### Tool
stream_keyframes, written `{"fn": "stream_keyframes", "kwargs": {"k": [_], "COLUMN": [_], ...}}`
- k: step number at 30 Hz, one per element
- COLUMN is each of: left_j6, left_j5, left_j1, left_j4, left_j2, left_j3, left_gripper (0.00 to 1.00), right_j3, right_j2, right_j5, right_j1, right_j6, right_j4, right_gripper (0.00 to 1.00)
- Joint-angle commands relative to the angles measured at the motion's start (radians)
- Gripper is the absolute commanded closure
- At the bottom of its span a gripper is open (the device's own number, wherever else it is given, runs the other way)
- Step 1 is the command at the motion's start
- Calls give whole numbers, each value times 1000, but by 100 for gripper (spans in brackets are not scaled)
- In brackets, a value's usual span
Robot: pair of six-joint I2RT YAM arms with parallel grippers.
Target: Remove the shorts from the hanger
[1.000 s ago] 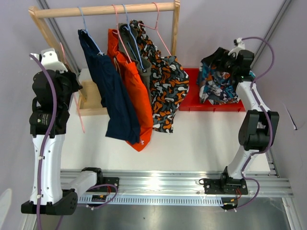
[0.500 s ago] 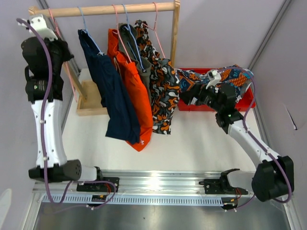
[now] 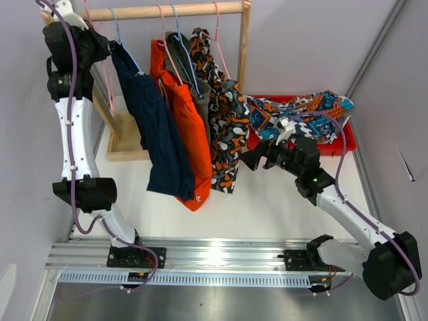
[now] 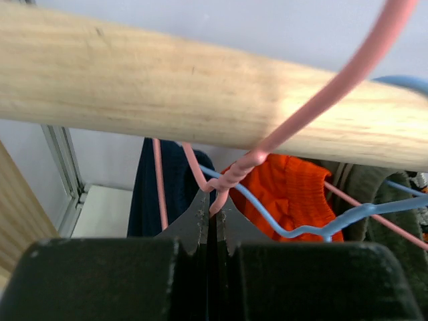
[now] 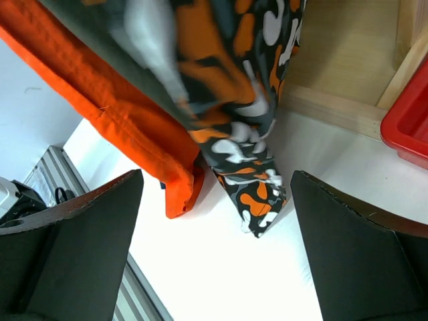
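Teal-print shorts [image 3: 301, 110], top view: now released into the red bin [image 3: 334, 148] behind the right gripper [image 3: 249, 159], which has moved to the blotch-print shorts [image 3: 227, 127]; four pairs remain hung. Left wrist: left gripper [image 4: 214, 210] clamped on pink hanger [image 4: 234, 170]. Right wrist: jaws spread, hem ahead.

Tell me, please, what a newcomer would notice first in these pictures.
Most likely the bright orange shorts, hanging beside the navy shorts and near a blotch-print pair on the wooden rail at the back. Next, the left gripper, shut on the twisted neck of a pink hanger at the rail's left end. The right gripper is open, facing the lower hems of the hanging shorts.
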Motion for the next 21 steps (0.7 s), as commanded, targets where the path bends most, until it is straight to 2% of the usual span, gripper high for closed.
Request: {"fn": "stream_keyframes", "kwargs": {"k": [1, 3, 7, 11, 14, 15, 16, 18, 21], "left_j6": [-53, -57, -64, -74, -77, -77, -76, -74, -85], "left_j5": [22, 21, 4, -24, -34, -31, -30, -19, 7], "left_j1": [15, 13, 15, 16, 18, 18, 18, 16, 16], "left_j4": [-8, -26, -11, -35, -63, -69, -74, -83, -97], "left_j2": [-1, -4, -50, -83, -94, -105, -116, -160, -220], "left_j3": [15, -7, -152, -232, -232, -229, -228, -225, -225], "left_gripper": [100, 100, 100, 94, 71, 60, 54, 46, 41], "right_j3": [-6, -7, 2, -1, -1, -1, -3, -3, 0], "right_j2": [-49, -67, -109, -158, -184, -191, -198, -218, -242], "right_j5": [20, 23, 23, 32, 35, 38, 38, 46, 50], "right_j1": [11, 12, 12, 12, 17, 15, 18, 18, 17], "right_j6": [-30, -33, -42, -46, -48, -50, -50, -51, -50], "right_j4": [-6, -15, -57, -84, -109, -118, -124, -138, -153], "right_gripper": [1, 1, 1, 0, 1, 1, 1, 0, 1]}}
